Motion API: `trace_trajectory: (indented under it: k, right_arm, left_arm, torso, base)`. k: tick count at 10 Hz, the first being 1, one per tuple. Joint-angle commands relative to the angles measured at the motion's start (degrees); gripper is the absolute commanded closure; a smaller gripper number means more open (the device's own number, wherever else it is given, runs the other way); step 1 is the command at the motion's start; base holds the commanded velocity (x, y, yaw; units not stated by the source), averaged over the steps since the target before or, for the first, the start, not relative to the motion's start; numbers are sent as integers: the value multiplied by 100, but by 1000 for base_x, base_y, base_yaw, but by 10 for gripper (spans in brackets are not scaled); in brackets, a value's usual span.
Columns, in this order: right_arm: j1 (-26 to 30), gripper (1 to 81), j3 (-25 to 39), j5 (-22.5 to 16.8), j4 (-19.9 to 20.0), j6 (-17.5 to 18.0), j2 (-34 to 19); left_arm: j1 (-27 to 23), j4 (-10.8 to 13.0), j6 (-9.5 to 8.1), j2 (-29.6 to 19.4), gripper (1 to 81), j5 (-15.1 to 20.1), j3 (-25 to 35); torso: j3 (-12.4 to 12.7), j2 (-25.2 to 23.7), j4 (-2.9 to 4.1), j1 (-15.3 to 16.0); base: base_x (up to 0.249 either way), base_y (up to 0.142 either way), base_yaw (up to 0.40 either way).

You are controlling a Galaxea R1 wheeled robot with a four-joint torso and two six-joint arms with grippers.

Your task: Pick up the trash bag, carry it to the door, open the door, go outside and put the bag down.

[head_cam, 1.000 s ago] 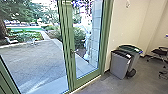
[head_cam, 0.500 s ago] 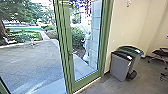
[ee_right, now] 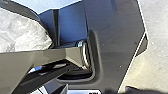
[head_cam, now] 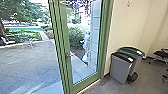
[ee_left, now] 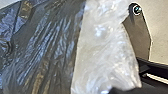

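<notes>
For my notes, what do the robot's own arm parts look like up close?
By the left wrist: a dark plate with a round fitting at its corner, and a black bar. By the right: a wide, dark, angular panel and a grey bar meeting a shiny ring.

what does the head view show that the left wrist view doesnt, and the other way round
Head view: the green-framed glass door with its handle, the paved yard beyond, a grey bin with a dark lid, a green-lidded bin behind it and an office chair.
Left wrist view: the trash bag's dark, creased plastic and crumpled whitish plastic.
Both: floor, though the wrist view's pale background is less certain.
</notes>
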Motion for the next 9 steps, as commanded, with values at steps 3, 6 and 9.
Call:
trace_trajectory:
  k: [3,6,9]
  right_arm:
    - [209,10,15,-308,-57,-17,0]
    - [209,10,-2,-317,-57,-17,44]
    - [183,10,-55,-282,-57,-17,52]
  left_arm:
    - [-306,13,28,-3,811,369,15]
    - [-306,-14,28,-3,811,369,15]
    - [-306,-23,28,-3,811,369,15]
  torso:
    - [0,0,0,0]
    - [0,0,0,0]
    - [0,0,0,2]
  base:
    - [153,-75,0]
    - [152,-75,0]
    - [136,0,0]
